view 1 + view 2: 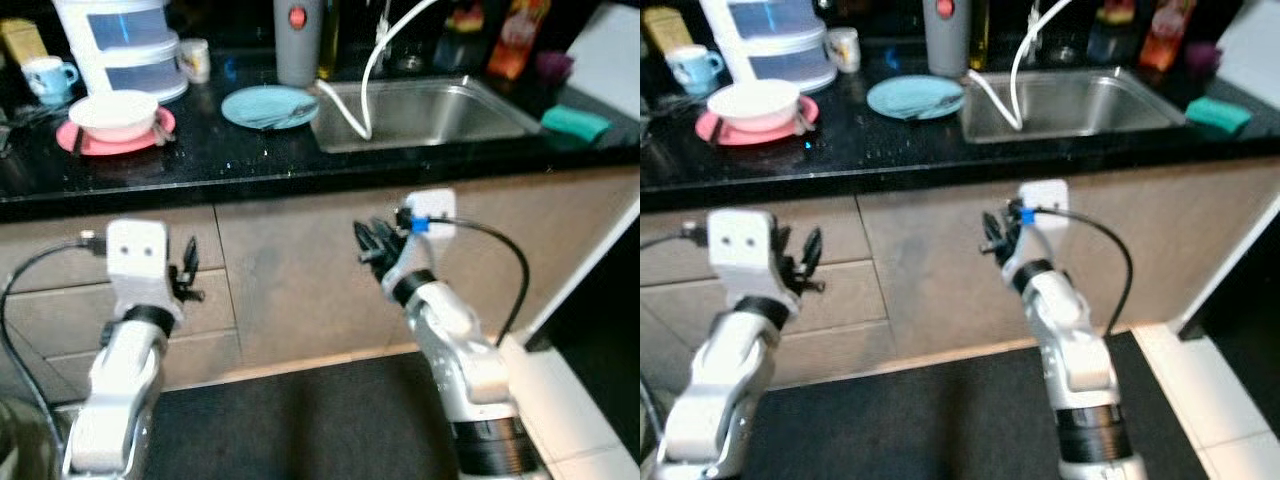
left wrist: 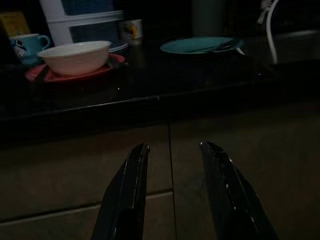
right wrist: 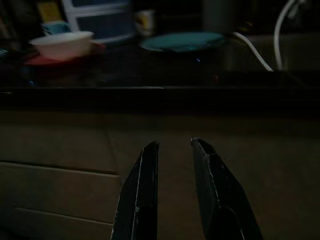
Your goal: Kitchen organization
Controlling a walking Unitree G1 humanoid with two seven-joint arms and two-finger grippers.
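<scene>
Black counter (image 1: 250, 160) runs across the view above beige cabinet fronts, dishes on it: white bowl (image 1: 113, 113) sitting on a pink plate (image 1: 85, 140), teal plate (image 1: 268, 106) with cutlery on it just beside the steel sink (image 1: 425, 112), blue mug (image 1: 50, 75) at the far left, small white cup (image 1: 195, 59) next to a white stacked container (image 1: 125, 45), grey canister (image 1: 297, 40) behind the teal plate, green sponge (image 1: 575, 122) right of the sink. Both arms raised in front of the cabinets, about at counter level, touching nothing. Left gripper (image 2: 172, 165) has fingers apart and empty, aimed roughly between bowl and teal plate; right gripper (image 3: 175, 160) has a narrower gap, also empty, pointing at the counter edge. Step looks like approach, nothing picked up yet (which dish goes first can't be told). Next move likely needs the grippers lifted above the counter edge and reached forward; teal plate lies flat, so the rim grasp would be tricky, and the cutlery could slide off.
</scene>
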